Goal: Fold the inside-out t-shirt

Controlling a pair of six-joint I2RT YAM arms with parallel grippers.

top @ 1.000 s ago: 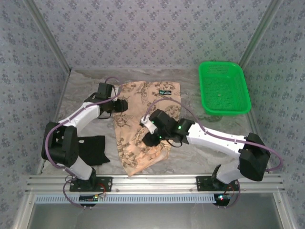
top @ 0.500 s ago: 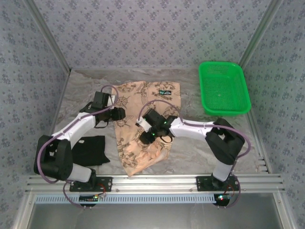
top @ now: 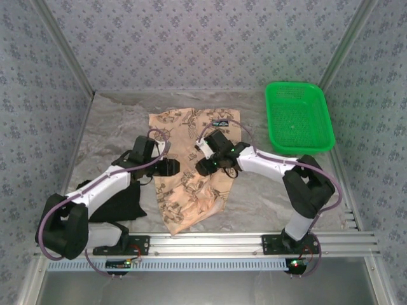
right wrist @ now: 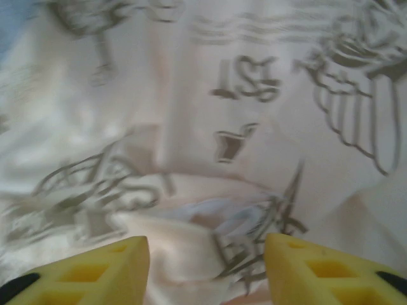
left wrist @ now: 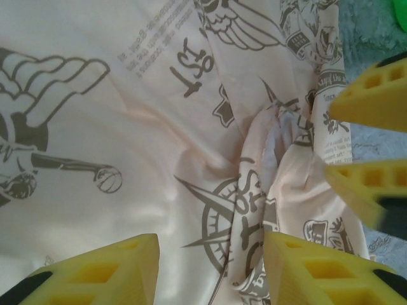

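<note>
Patterned blue-grey walls enclose a grey table (top: 254, 203). From above, both grippers' tips are dark and hard to make out, and the left arm covers part of a black garment (top: 121, 204). The inside-out t-shirt (top: 184, 203) lies mid-table as a long strip. The left gripper (left wrist: 208, 244) and right gripper (right wrist: 205, 244) hover over its crumpled middle, jaws apart, clamping nothing.

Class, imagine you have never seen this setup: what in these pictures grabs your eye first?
The peach-tan t-shirt with dark compass prints lies rumpled mid-table, and the left gripper and right gripper meet over it, jaws apart. A bright green basket sits at the far right.
</note>
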